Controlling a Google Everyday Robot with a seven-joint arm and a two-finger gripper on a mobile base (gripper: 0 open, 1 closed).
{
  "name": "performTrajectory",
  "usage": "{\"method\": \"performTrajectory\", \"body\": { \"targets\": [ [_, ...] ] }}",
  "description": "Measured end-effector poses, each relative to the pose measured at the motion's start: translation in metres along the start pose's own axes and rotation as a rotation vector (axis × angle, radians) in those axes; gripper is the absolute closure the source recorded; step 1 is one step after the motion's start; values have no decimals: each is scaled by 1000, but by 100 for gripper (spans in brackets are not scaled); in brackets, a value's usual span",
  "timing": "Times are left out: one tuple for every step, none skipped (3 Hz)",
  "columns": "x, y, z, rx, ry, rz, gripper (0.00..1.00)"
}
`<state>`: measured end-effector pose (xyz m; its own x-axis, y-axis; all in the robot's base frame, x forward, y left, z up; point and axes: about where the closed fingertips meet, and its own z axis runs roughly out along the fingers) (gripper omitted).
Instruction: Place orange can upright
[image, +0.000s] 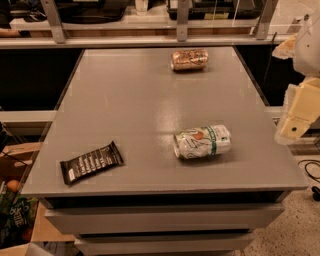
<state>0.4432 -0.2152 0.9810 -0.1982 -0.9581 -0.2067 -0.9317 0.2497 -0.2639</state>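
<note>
a white green-banded can (202, 142) lies on its side centre-right on the grey table (125, 100); a dark snack bar (91, 162) lies lower left.
</note>
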Motion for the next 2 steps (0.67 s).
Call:
{"method": "performTrajectory", "body": {
  "targets": [
    [-18,-15,0,11,-5,-96,0],
    [-43,-35,3,27,-6,-207,0]
  ]
}}
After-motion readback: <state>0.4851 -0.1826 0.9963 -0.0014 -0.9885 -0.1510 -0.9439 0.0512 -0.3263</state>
